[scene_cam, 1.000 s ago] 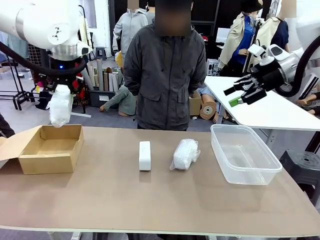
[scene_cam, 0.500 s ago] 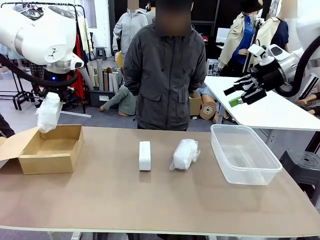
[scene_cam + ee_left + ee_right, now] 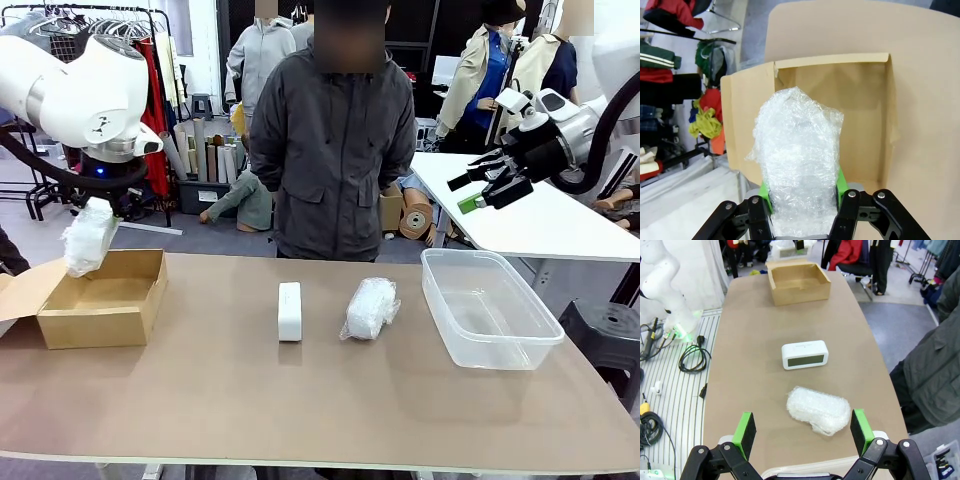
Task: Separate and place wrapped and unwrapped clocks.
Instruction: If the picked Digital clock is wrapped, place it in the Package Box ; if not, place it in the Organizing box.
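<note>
While clamping wrapped clock point(image 3: 797, 150), left tool point(image 3: 802, 197) tilted

In the left wrist view the crinkly wrap of the held wrapped clock point(image 3: 797, 165) hides the clock inside it, most of the left gripper's point(image 3: 801, 189) green pads point(image 3: 840, 181), and the cardboard box's point(image 3: 850, 95) corner at 7 o'clock. In the right wrist view the clear tub point(image 3: 795, 474) is cut off at 6 o'clock and the person point(image 3: 935, 375) at 3 o'clock. The bare clock's point(image 3: 804, 354) display is too small to read.
</note>
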You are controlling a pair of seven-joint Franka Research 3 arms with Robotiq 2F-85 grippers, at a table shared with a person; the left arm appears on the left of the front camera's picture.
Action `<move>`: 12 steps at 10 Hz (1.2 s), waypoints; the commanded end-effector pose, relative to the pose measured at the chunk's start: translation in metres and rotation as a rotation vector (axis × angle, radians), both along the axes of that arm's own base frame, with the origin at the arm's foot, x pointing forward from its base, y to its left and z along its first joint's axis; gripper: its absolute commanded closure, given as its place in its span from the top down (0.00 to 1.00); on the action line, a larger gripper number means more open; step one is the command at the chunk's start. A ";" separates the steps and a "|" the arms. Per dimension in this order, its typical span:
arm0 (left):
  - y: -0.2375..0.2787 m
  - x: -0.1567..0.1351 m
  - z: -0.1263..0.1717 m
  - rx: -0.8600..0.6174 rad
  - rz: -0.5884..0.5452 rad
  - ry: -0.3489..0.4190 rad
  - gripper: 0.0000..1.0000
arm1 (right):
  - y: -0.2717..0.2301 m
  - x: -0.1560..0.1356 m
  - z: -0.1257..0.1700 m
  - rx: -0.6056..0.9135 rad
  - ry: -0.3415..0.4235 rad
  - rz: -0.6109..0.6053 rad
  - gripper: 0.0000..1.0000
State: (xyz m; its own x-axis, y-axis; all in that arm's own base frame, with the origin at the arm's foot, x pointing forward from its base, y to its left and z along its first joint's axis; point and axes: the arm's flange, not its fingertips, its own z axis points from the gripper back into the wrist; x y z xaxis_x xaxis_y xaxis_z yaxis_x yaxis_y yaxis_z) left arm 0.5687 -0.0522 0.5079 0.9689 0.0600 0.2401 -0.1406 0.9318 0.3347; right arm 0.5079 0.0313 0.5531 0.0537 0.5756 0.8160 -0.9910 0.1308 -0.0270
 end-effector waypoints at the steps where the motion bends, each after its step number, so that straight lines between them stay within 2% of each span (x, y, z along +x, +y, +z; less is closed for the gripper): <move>1: 0.001 0.001 0.001 0.011 0.008 -0.015 0.00 | 0.001 -0.002 0.001 0.001 -0.001 0.001 1.00; 6: -0.001 0.000 -0.001 0.000 -0.001 0.002 0.00 | 0.001 -0.002 0.001 0.001 -0.001 0.001 1.00; 8: 0.009 0.007 -0.014 -0.015 -0.020 0.046 0.00 | 0.001 -0.002 0.001 0.001 -0.001 0.001 1.00; 10: 0.016 0.007 -0.028 -0.118 -0.047 0.050 0.00 | 0.001 -0.002 0.001 0.001 -0.001 0.001 1.00; 12: 0.024 0.003 -0.049 -0.155 -0.037 0.054 0.00 | 0.001 -0.002 0.001 0.001 -0.001 0.001 1.00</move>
State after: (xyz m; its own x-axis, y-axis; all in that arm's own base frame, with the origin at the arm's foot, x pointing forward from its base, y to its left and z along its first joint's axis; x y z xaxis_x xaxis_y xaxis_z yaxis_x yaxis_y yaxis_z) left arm 0.5777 -0.0379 0.4651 0.9825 0.0658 0.1741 -0.1049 0.9685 0.2258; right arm 0.5079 0.0314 0.5531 0.0537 0.5756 0.8160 -0.9910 0.1308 -0.0270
